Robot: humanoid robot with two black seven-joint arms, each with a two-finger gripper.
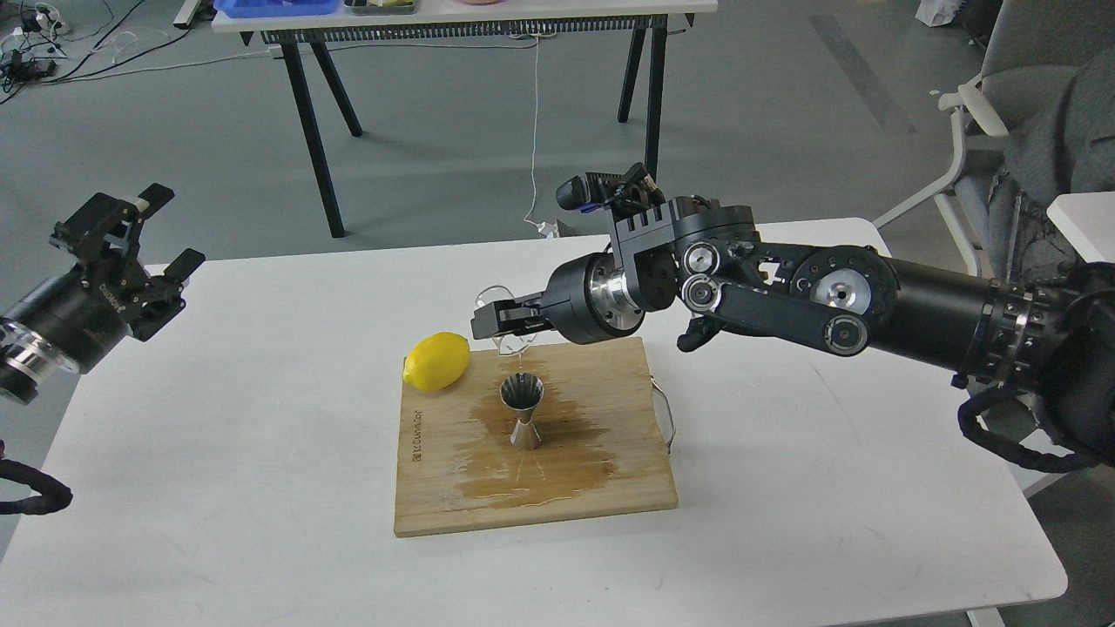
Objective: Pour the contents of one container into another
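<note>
A steel hourglass jigger (523,412) stands upright on the wet patch of a bamboo cutting board (610,488). Just above and behind it my right gripper (498,320) is shut on a tiny clear glass cup (505,344). The cup is tipped over, its mouth pointing down toward the jigger's open top. A thin trickle seems to fall from it. My left gripper (152,233) hovers open over the table's far left edge, holding nothing.
A yellow lemon (437,360) lies at the board's back left corner. A metal handle (666,416) sticks out of the board's right side. Behind the white table (261,488) stand another table with a blue tray (274,7) and, at right, a grey chair (1019,113).
</note>
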